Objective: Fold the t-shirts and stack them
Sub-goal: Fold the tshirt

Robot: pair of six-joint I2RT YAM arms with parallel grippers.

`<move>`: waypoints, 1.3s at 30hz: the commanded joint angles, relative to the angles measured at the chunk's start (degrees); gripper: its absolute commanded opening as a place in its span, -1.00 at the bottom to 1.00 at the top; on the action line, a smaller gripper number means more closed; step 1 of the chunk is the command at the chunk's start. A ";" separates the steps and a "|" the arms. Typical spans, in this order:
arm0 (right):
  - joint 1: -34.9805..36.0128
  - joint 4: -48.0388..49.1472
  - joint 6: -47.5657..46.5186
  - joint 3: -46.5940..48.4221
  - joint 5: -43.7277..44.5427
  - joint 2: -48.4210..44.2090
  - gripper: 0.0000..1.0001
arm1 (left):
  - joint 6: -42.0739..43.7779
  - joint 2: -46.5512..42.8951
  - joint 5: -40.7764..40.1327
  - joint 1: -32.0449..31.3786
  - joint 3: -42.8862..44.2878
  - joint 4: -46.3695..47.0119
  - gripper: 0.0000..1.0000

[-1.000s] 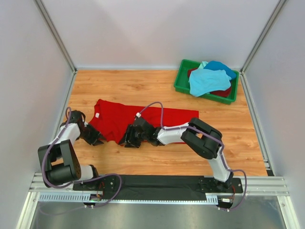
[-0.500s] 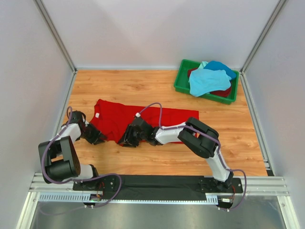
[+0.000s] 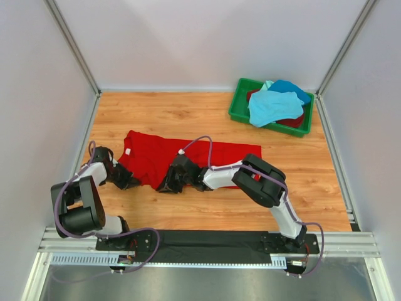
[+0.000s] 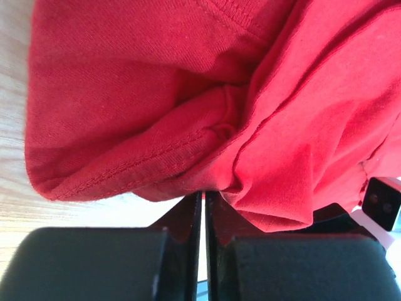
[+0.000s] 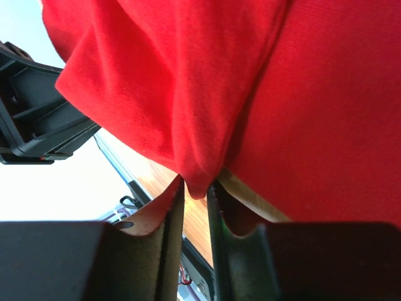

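1. The left tool (image 4: 204,195) is clenched on the near edge of the red t-shirt (image 3: 156,157), close to its left end. Its fingers are almost touching, with a bunched hem pinched at their tips.
2. The right tool (image 5: 195,185) grips the same near edge further right. A hanging fold of red cloth is caught between its narrow-set fingers.
3. The red t-shirt lies spread across the bench (image 3: 188,119), collar to the left. It reaches away from both tools towards the far side.
4. At the far right corner, well apart from both tools, the green bin (image 3: 237,108) holds a turquoise t-shirt (image 3: 270,105). This lies over a blue t-shirt (image 3: 292,88) and a dark red t-shirt (image 3: 293,121).
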 commanded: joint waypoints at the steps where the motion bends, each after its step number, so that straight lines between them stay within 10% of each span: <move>1: 0.17 -1.06 -0.25 -0.19 0.31 1.23 -0.61 | 0.28 0.16 -2.02 0.27 -0.40 0.08 -0.95; 10: -0.88 -2.12 -3.66 -0.81 -2.23 -0.96 -1.00 | 1.43 -4.32 -3.60 0.19 2.58 -7.38 -1.00; 30: -2.73 -11.53 -15.55 1.74 -12.51 -5.01 -0.99 | -1.03 -5.73 -7.47 0.19 6.02 -22.60 -0.99; 39: -2.99 -10.29 -14.67 1.92 -13.66 -3.87 -0.99 | -2.53 -8.38 -7.47 0.19 4.52 -22.33 -0.59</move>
